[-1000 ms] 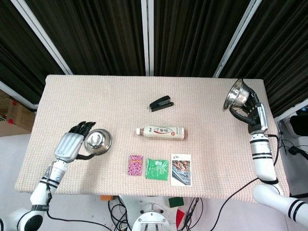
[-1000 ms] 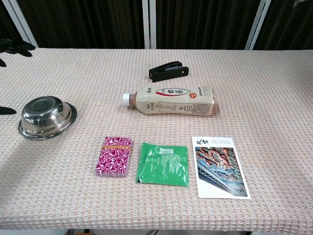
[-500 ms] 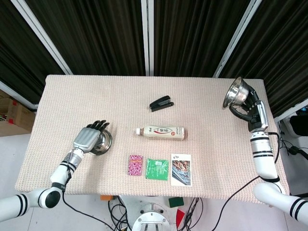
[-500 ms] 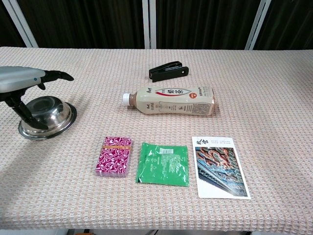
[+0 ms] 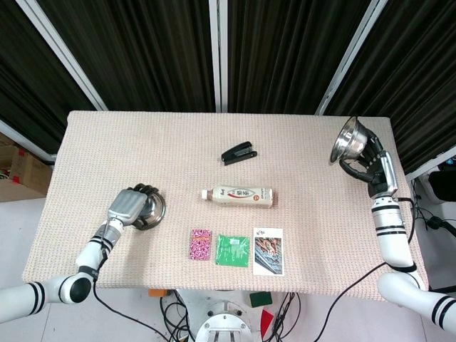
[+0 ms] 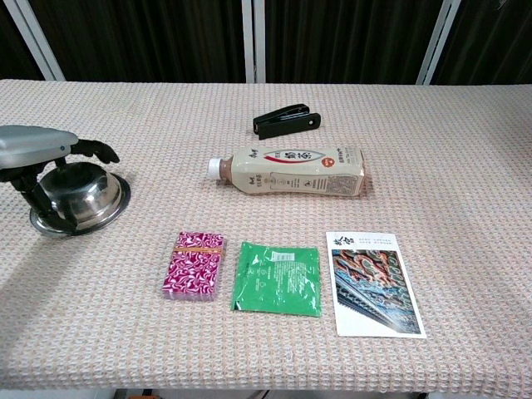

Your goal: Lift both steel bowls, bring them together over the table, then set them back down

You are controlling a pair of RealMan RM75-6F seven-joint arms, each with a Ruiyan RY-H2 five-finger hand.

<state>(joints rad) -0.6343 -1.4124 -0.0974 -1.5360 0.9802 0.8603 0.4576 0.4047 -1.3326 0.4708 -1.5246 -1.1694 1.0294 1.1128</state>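
Near the table's (image 5: 85,142) left edge, toward the front, the left hand (image 5: 130,205) lay over the upturned steel bowl (image 6: 85,196), which sat base-up on the woven cloth. In the chest view its fingers (image 6: 98,150) curled down over the far side of the bowl and the thumb reached along the near rim; the hand cupped the bowl, though from these angles it was hard to say whether the grasp was firm or only resting.

Along the front edge, left to right, lay a pink patterned packet (image 6: 194,264), a green sachet (image 6: 278,278) just beside it, and a picture card (image 6: 373,283). Behind them, about mid-table, a beige drink bottle (image 6: 288,169) lay on its side with its cap pointing left. Further back sat a black stapler (image 6: 287,121), apart from the bottle.

At the table's back right corner the right hand (image 5: 372,165) held the second steel bowl (image 5: 348,139) up off the table, tilted on its side so that the shiny inside faced left toward the middle. The fingers wrapped the bowl's outer wall from behind, clasping it. Only the head view showed this hand. The two bowls were well apart, at opposite ends of the table.
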